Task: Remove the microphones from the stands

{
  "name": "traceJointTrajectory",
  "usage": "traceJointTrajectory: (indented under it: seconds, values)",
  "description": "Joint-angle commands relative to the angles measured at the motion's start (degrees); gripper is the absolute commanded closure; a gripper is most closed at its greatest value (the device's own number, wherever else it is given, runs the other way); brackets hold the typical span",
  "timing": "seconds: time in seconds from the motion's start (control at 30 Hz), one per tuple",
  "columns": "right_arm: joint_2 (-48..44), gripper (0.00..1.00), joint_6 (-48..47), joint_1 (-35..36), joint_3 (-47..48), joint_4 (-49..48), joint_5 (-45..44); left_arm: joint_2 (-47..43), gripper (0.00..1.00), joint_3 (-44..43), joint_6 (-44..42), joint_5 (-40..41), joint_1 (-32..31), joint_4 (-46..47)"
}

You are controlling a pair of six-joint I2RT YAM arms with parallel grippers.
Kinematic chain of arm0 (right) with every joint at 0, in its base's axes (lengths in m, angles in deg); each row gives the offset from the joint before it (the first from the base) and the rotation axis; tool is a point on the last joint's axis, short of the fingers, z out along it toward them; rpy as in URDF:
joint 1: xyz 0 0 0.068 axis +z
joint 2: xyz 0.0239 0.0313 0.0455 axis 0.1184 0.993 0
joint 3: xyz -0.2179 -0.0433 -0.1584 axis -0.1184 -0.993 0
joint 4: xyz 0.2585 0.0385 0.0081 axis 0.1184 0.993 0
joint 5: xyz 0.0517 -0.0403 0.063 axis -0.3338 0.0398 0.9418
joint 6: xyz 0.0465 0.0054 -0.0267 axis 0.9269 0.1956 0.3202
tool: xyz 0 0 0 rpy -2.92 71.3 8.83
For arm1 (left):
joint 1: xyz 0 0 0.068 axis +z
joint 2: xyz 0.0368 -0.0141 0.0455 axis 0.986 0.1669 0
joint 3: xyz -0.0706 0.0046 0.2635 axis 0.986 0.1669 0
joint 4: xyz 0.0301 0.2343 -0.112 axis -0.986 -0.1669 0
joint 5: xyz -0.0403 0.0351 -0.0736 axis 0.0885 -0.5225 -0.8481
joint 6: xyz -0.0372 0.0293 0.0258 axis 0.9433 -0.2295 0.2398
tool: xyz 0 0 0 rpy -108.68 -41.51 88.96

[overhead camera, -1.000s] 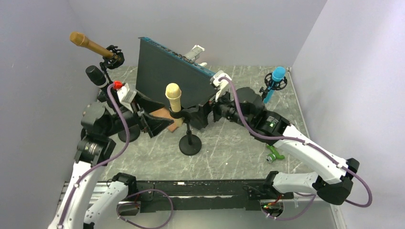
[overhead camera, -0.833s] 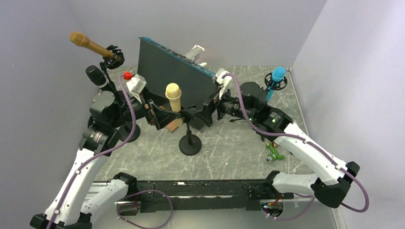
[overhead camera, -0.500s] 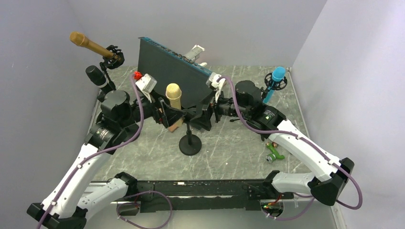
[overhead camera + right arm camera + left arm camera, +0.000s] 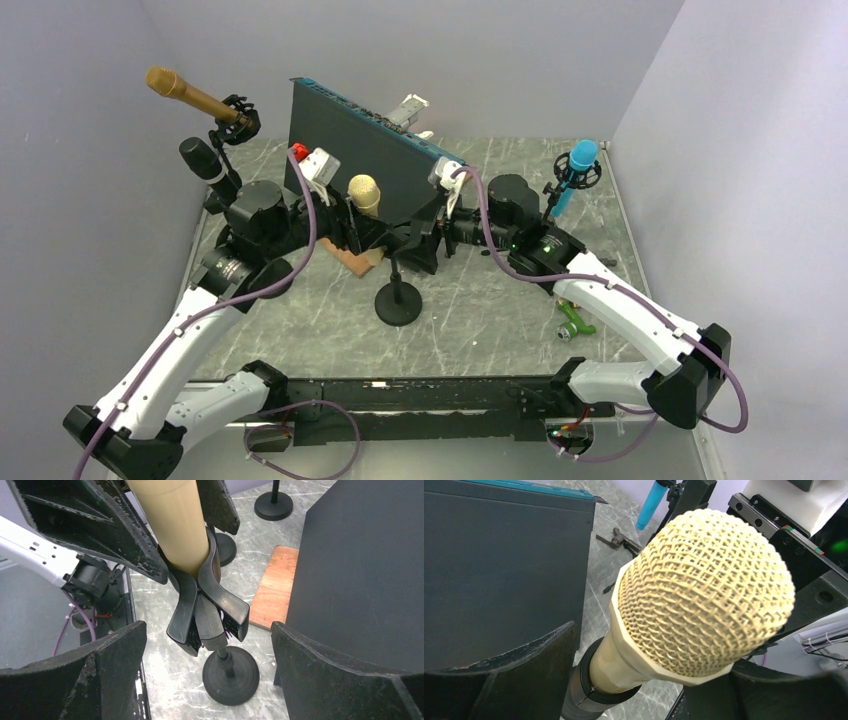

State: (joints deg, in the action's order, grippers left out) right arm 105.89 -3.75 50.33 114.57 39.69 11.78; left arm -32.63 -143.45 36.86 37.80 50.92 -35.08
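Cream mesh and barrel of the microphone (image 4: 704, 590) sit in the clip (image 4: 207, 605) at the top of the stand (image 4: 398, 302), so nothing has been removed yet. Just above the stand's clip, the left pincer (image 4: 644, 680) brackets the barrel, partly parted. Whether its fingers already press the barrel I cannot tell from these angles. At the stand's right side, the right pincer (image 4: 207, 630) gapes wide around the clip's levers, apparently touching neither. By my judgement the approach is done. Gripping, freeing the clip and lifting the microphone clear of the stand remain.

The microphone (image 4: 704, 590) has rough cream mesh; the table (image 4: 470, 310) looks like veined stone.
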Motion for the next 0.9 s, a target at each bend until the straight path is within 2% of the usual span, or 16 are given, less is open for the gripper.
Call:
traceJointTrajectory:
  seconds: [0.0,0.7,0.87]
  values:
    - [-0.4,0.04,-0.8,0.0,-0.9,-6.8,-0.1,0.3,0.28,-2.1,0.3,0.2,-0.4,4.0]
    - [3.6,0.06,-0.9,0.0,-0.6,-10.8,4.3,0.1,0.73,-2.2,-1.0,-0.2,-0.9,2.7]
    - [4.2,0.07,-0.9,-0.1,-0.9,-11.8,5.4,-0.2,0.88,-1.7,-1.5,-0.6,-1.0,3.0]
